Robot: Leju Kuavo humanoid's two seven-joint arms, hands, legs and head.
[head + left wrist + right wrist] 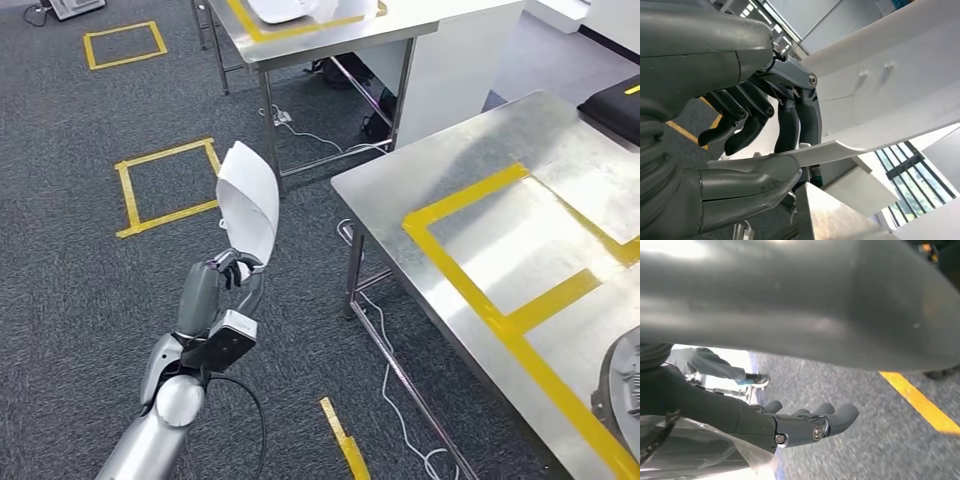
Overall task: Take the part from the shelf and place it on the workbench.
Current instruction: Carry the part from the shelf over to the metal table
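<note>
Grey carpet (68, 270) below; left hand (226, 270) grips white part (249, 200); right hand (798, 422) released.

Head cam looks down from high at the steel surface (483, 170) and the carpet beside it. Both wrist cams sit tight behind their robot hands, sharing that carpet.

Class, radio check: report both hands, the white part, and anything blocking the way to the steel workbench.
Left hand grips curved white plastic part, held over carpet. Right hand empty, fingers apart. Steel workbench to the right, grey round part in taped zone, nothing in between.
</note>
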